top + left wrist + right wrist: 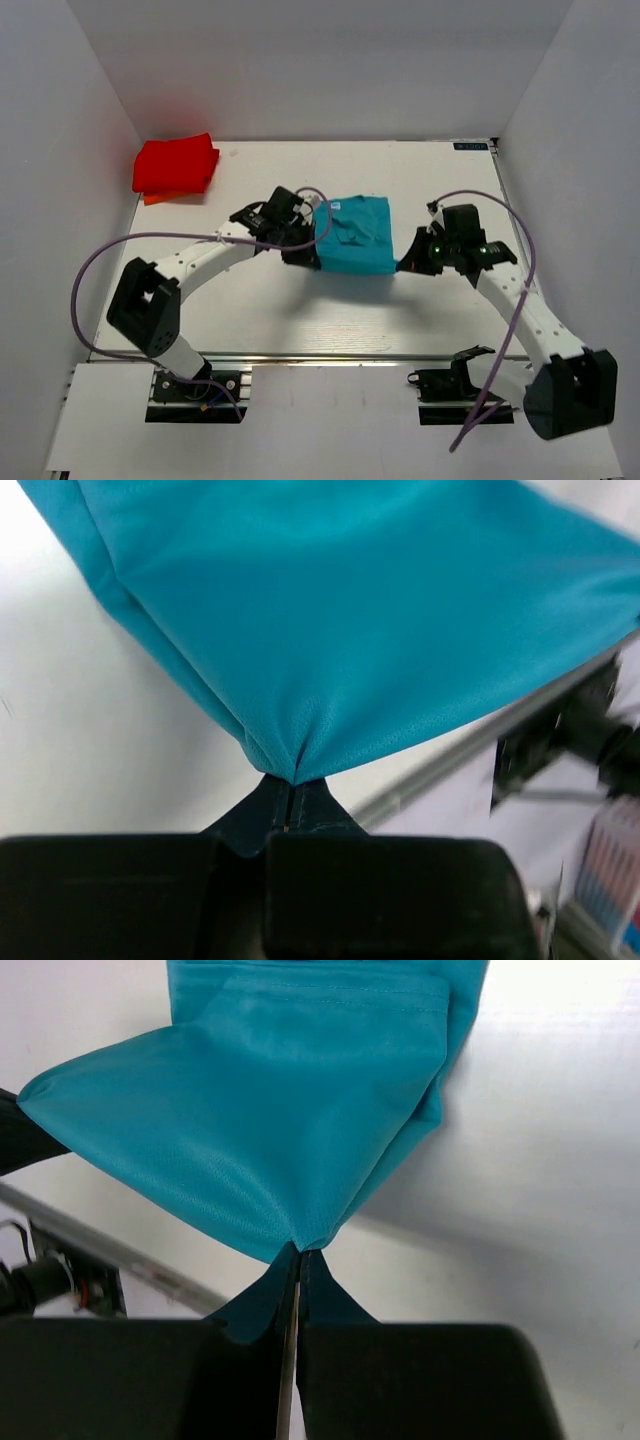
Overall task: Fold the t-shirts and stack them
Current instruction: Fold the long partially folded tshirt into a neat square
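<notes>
Robotics laboratory test cell: plain white surface (300,320) boxed in by blank white panels (330,60); left arm (200,257) and right arm (520,300) mounted side by side at near edge along a metal rail (330,357), purple cables (77,295) trailing.

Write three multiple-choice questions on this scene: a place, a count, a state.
1. Where on the table does the red t-shirt lie? A far left corner; B near edge; C far right corner.
2. How many t-shirts are in view? A one; B two; C three.
3. The left gripper and right gripper are: A both open; B one open, one shut; C both shut on the teal t-shirt.
Answers: 1 A, the top view shows it there; 2 C, one red, one orange, one teal; 3 C, each wrist view shows pinched cloth.
</notes>
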`<state>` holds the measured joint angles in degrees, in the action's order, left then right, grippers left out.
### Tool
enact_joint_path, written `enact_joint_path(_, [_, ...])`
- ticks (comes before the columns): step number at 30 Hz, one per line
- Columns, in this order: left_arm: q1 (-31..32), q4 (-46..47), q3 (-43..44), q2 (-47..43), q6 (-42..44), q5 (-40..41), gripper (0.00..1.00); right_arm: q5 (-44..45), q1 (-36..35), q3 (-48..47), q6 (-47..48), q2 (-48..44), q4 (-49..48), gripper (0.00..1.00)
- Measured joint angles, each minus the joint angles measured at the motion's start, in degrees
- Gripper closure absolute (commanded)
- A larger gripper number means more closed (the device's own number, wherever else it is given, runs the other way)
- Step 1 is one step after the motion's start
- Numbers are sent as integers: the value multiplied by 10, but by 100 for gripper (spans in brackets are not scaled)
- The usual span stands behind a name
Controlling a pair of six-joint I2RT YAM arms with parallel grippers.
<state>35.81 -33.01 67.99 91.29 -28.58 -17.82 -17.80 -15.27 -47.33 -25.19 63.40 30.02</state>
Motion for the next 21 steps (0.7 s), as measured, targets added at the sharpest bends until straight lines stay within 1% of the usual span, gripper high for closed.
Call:
enact_joint_path(4, [29, -67, -43, -63, -11, -12, 100, -9, -20, 22, 1, -73, 77, 100])
enact_joint_path(7, [42, -96, -49, -107, -19, -27, 100, -14, -30, 17, 5, -112, 118, 100])
enact_joint_path(9, [47, -106, -49, -123, -24, -32, 100, -15, -33, 6, 7, -120, 136, 100])
enact_joint_path(10, [49, -108, -49, -127, -28, -34, 100, -16, -34, 0, 9, -119, 141, 100])
enact_joint_path(11, [50, -110, -48, -128, -30, -34, 97, -16, -35, -7, 11, -117, 143, 100])
enact_joint_path(14, [51, -127, -38, -126, -38, -22, 96, -13, -35, -30, 15, -100, 150, 100])
enact_joint_path(17, [52, -150, 10, -110, -42, 3, 96, 0, -35, -73, 17, -65, 153, 100])
enact_joint_path(21, [44, -155, 74, -74, -47, 34, 96, 20, -34, -127, 17, -14, 148, 100])
